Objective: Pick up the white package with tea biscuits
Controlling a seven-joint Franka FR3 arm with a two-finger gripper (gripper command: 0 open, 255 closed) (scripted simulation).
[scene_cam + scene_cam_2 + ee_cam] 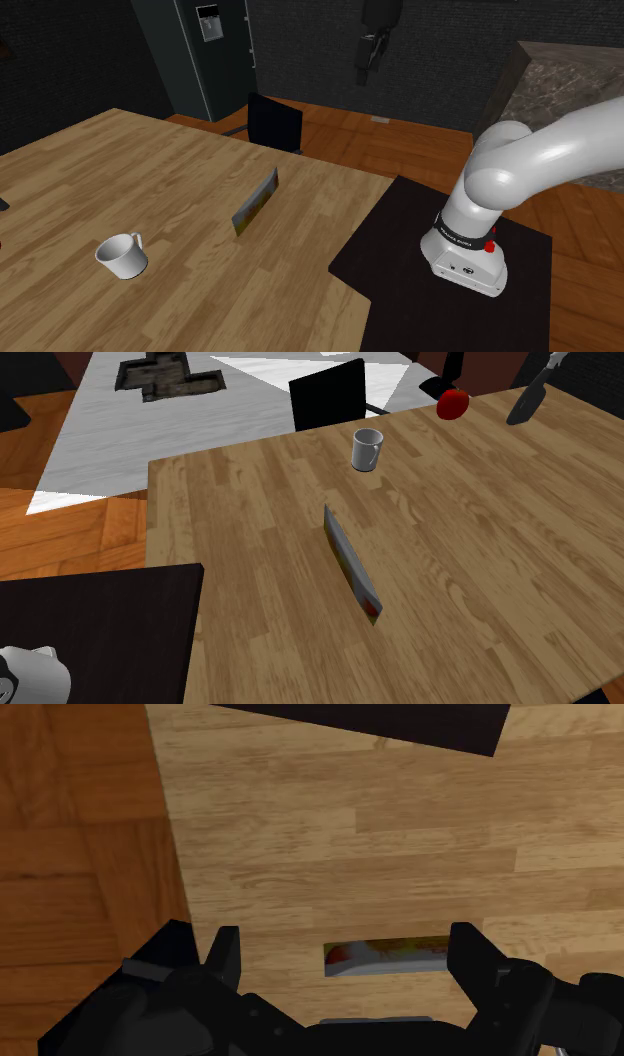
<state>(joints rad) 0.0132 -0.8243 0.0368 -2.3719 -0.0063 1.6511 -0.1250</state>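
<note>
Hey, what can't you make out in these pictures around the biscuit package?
1. Package: the shoulder view shows it nearly edge-on, with print too small to read.
2. Package's lower part: in the wrist view, it is hidden behind the open gripper.
3. Dark thing beside the red object: cut off by the second exterior view's top edge, so I cannot name it.
4. Arm: cut off by that view's lower left corner.

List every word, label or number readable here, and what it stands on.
No text here can be read.
On the arm's black band: white lettering, too small to read.
On the package: coloured print, no legible words.
On the mug: nothing written.
</note>
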